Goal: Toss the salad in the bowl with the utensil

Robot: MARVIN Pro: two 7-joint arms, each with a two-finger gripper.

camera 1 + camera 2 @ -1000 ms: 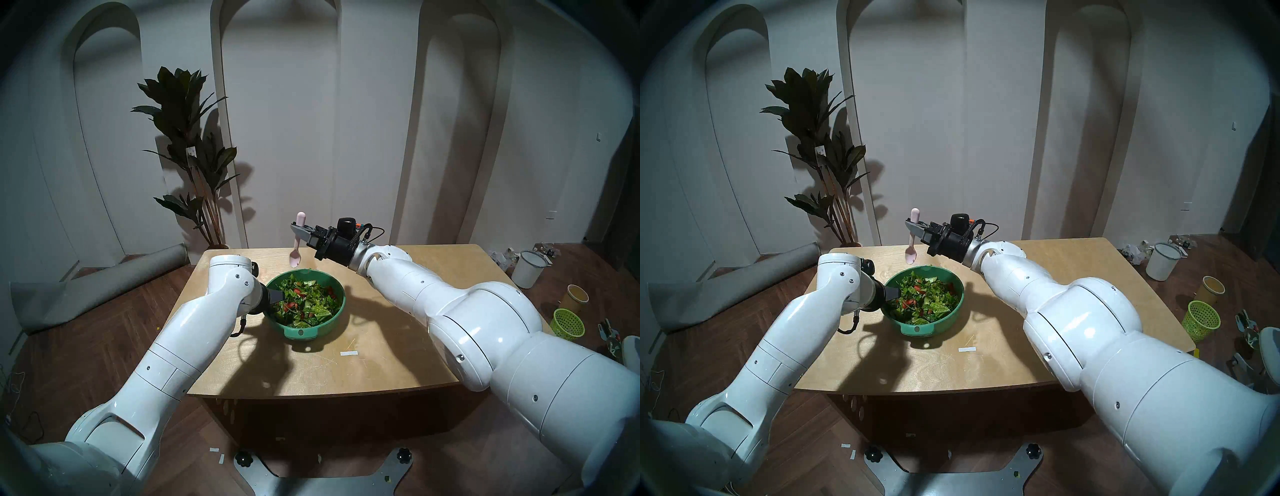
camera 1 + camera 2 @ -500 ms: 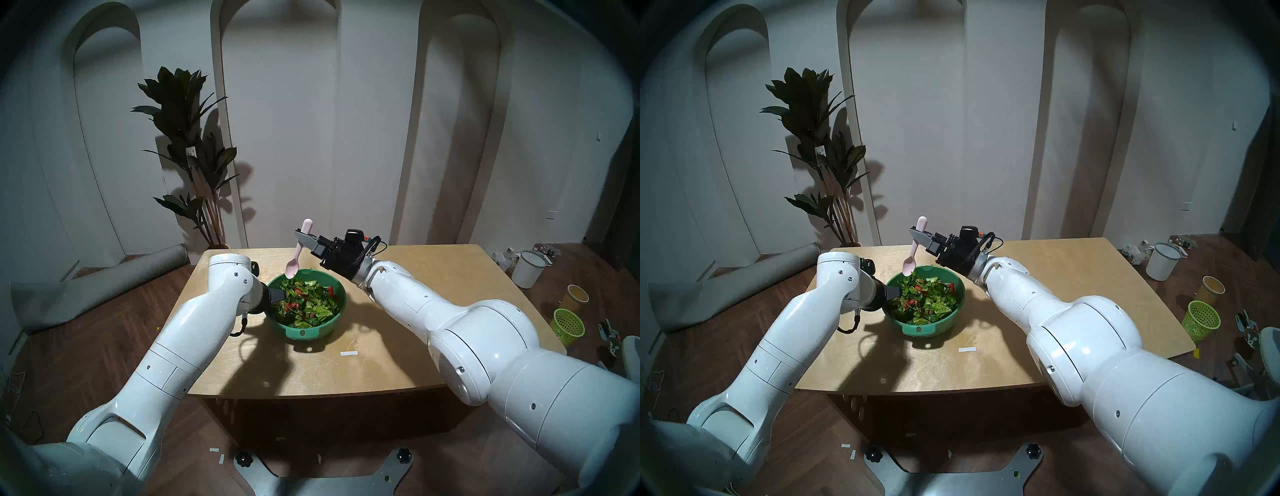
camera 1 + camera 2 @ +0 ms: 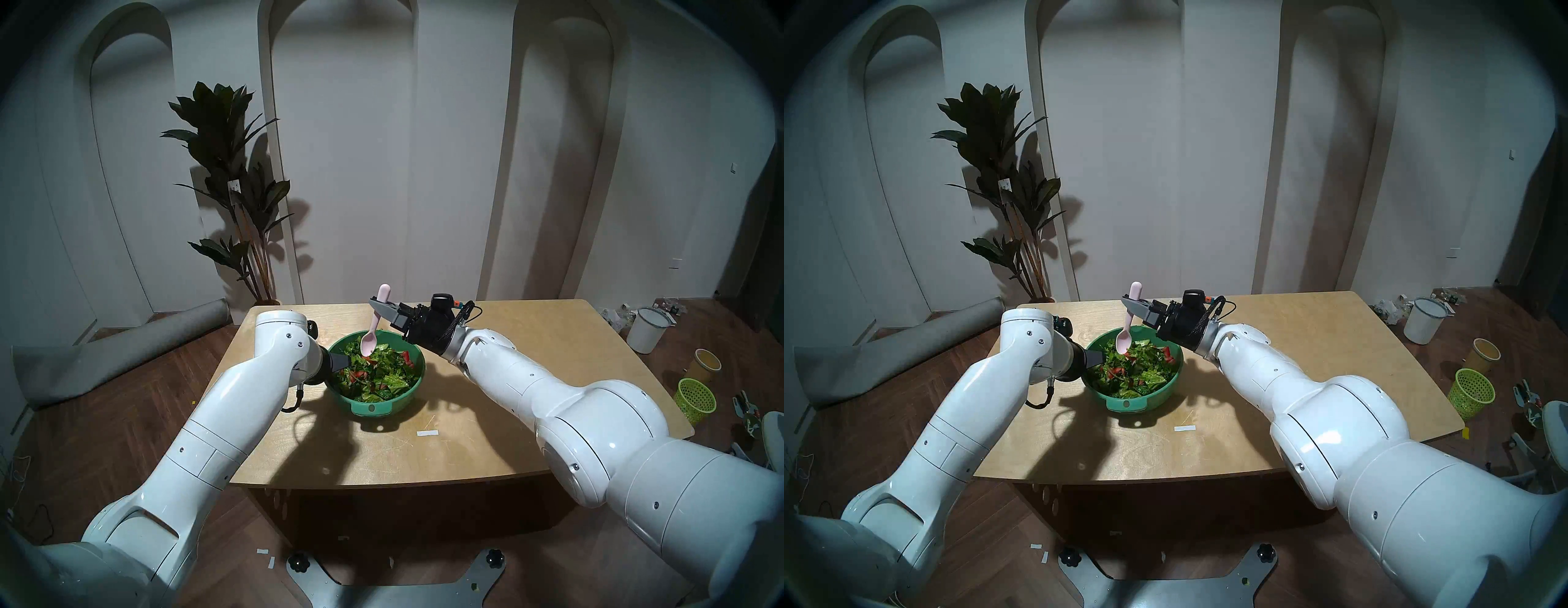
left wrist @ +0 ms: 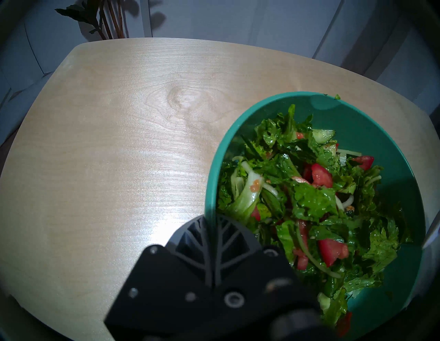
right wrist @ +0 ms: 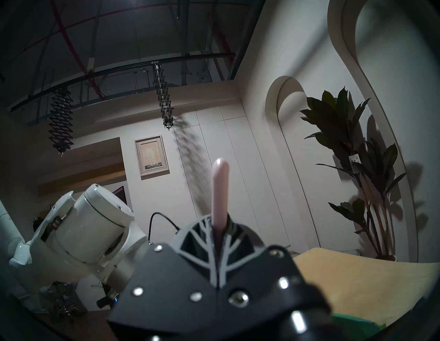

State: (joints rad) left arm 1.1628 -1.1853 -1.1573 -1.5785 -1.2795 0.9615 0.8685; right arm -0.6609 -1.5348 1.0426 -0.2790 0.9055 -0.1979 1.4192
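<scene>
Before you is a pale wooden counter (image 3: 488, 407) with a teal bowl (image 3: 409, 392) near its middle, a lighter green tab handle on the rim facing you. The bowl holds the salad (image 3: 375, 373): chopped green leaves, cucumber and red pieces, glossy in the left wrist view. Your left end effector (image 4: 212, 228) is clamped on the bowl's left rim, one black finger outside the wall and one inside against the leaves, and the bowl sits flat on the counter. Your right end effector (image 3: 379, 305) reaches in from the right, above the bowl's far side, pointing left and a little upward. Its grey fingers are pressed together on the handle of a pale pink spoon (image 3: 373, 329). The spoon hangs nearly upright, tilted slightly, handle tip above the fingers and scoop down. From the head views the scoop overlaps the far part of the salad; you cannot tell whether it touches the leaves. In the right wrist view only the spoon's handle shows, rising between the fingers. A small white strip (image 3: 427, 433) lies on the counter nearer you. A potted plant (image 3: 231, 187) stands against the wall beyond the counter's left corner.
</scene>
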